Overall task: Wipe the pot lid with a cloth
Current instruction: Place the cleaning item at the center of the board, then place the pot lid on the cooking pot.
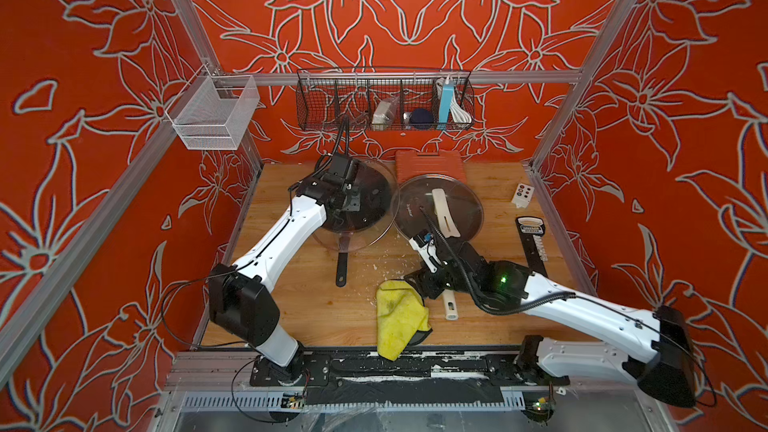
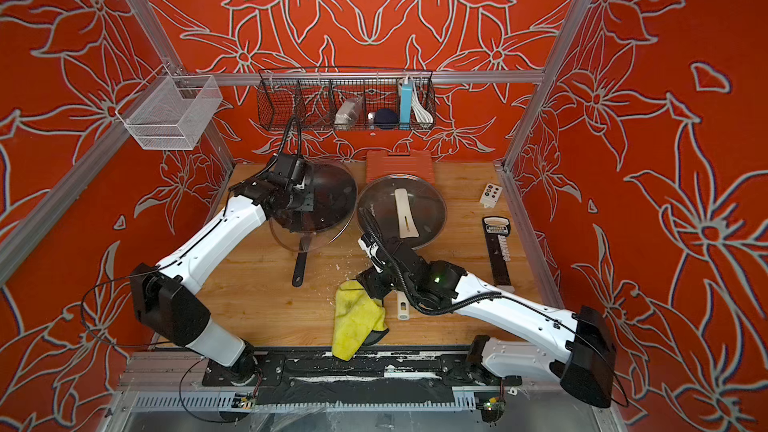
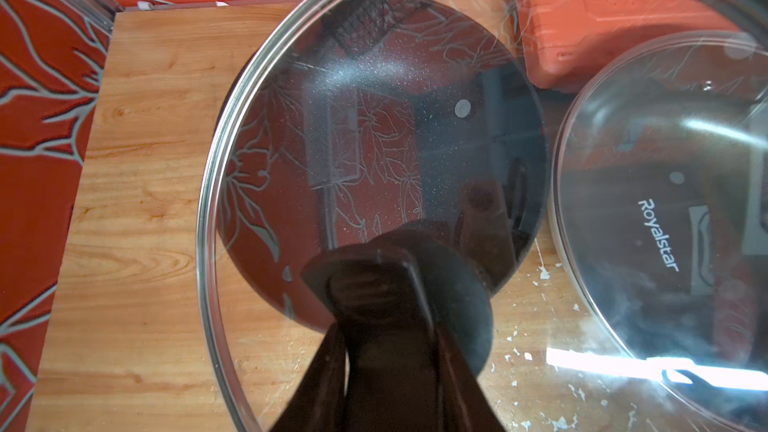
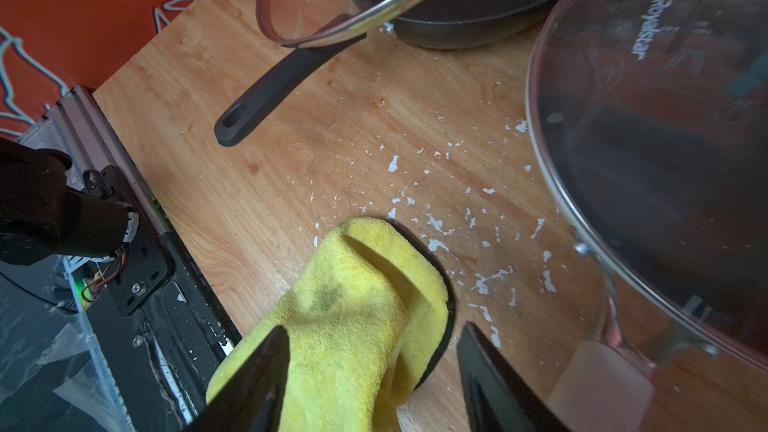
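Left pincer (image 3: 388, 313) is clamping the knob of the glass pot lid (image 1: 359, 238), holding it tilted over the dark pan (image 4: 478, 31), far left. Right pincer (image 4: 374, 332) is hanging with jaws apart over the fluffy yellow cloth (image 1: 401, 317), crumpled at the near edge of the table (image 1: 291, 309). Both top views are hiding those jaws behind the wrist. The right wrist view is showing them and a grey stain.

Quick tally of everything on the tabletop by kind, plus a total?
Glass lids: 2
Pans: 2
Yellow cloth: 1
Orange case: 1
White button box: 1
Black labelled tool: 1
Total: 8
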`<state>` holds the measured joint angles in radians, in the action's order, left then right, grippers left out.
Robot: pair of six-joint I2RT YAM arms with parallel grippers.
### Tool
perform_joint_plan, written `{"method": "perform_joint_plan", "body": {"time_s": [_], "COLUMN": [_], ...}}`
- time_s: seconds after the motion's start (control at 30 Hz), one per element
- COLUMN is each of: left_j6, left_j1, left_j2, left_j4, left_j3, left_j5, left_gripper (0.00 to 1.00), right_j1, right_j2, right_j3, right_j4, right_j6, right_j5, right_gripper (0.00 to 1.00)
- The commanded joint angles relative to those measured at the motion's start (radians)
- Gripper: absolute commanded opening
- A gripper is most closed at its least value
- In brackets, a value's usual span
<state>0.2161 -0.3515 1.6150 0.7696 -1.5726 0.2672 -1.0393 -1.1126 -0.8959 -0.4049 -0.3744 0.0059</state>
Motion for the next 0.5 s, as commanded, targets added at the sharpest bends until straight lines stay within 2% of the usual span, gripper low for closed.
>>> {"method": "perform_joint_plan", "body": {"time_s": [0.0, 0.23, 0.3, 0.47], "left_j6": [-0.053, -0.113, -0.126, -0.138], "left_j1": [0.013, 0.030, 0.032, 0.047], "left_j2": [0.037, 0.258, 0.318, 0.423], "left_j4": [-0.017, 0.191, 0.241, 0.295], "left_j3": [-0.152, -0.474, -0.549, -0.674], "left_j5": [0.025, 0.054, 0.058, 0.048], "left_gripper": [0.00, 0.00, 0.00, 0.00], "right_j1": [-0.004, -0.002, -0.002, -0.002], "right_j2": [0.079, 0.246, 0.282, 0.374], "right_j3": [-0.043, -0.009, 0.005, 0.088], "right_j4": [-0.098, -0.231, -0.259, -0.276], "right_j6": [0.009, 0.011, 0.012, -0.016], "right_j5": [0.078, 0.165, 0.168, 0.175], "right_gripper": [0.75, 0.84, 0.98, 0.98]}}
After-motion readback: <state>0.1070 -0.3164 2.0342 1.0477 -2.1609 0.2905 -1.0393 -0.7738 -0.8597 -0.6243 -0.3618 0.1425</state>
